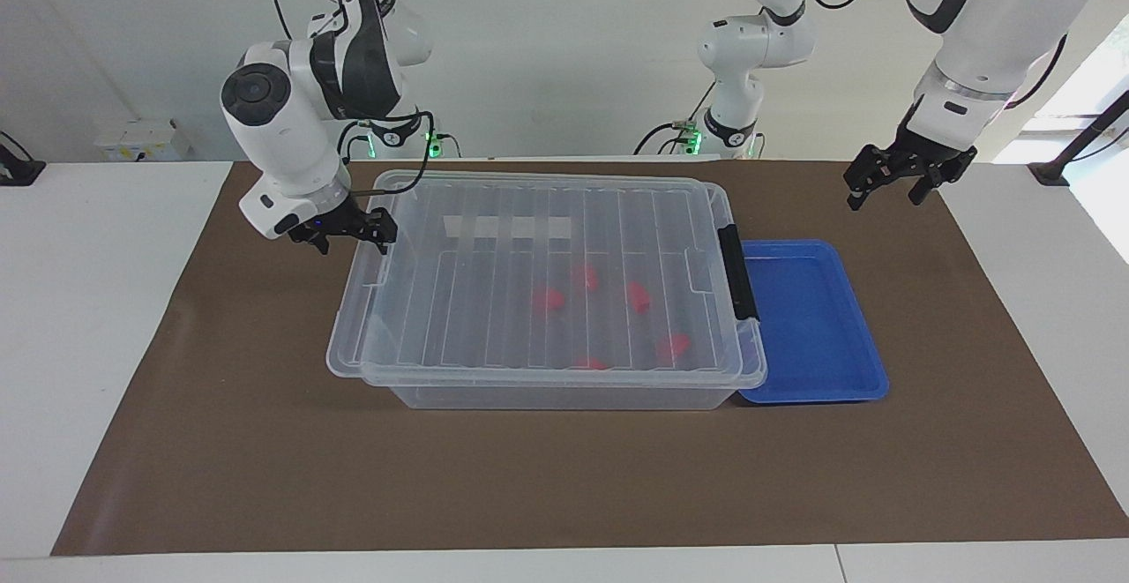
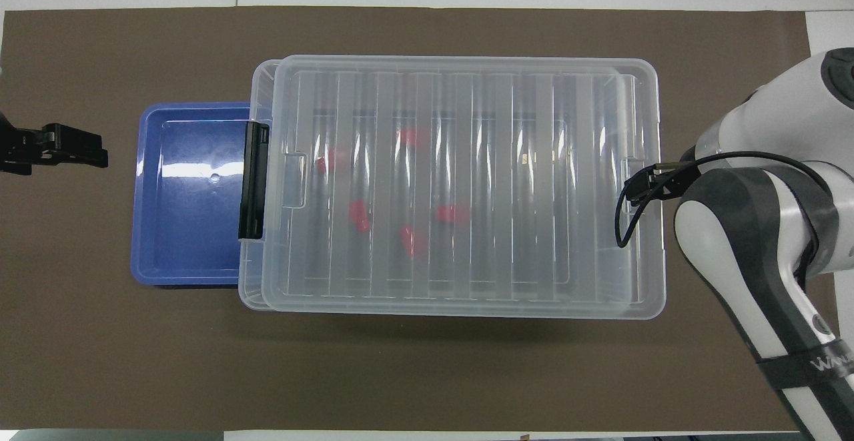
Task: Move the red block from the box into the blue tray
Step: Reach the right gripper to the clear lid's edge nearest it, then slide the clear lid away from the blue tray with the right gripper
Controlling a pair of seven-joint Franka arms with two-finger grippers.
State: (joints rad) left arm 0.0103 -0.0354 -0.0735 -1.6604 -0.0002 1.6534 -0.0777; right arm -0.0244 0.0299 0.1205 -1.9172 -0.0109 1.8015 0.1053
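The box [image 1: 564, 395] is a clear bin in the middle of the mat, with its ribbed clear lid [image 1: 494, 301] lying on it. Several red blocks [image 1: 548, 300] [image 2: 454, 213] show through the lid. The blue tray [image 1: 816, 336] [image 2: 187, 194] lies against the box's end that carries the black latch [image 1: 737, 272], toward the left arm's end of the table. My right gripper [image 1: 350, 237] is open at the box's other end, beside the lid's rim; whether it touches the rim I cannot tell. My left gripper [image 1: 889, 184] [image 2: 57, 151] waits open over the mat beside the tray.
A brown mat [image 1: 564, 477] covers the table under everything. In the overhead view the right arm's wrist [image 2: 740, 227] covers part of its own gripper. White tabletop [image 1: 88, 345] runs along both ends of the mat.
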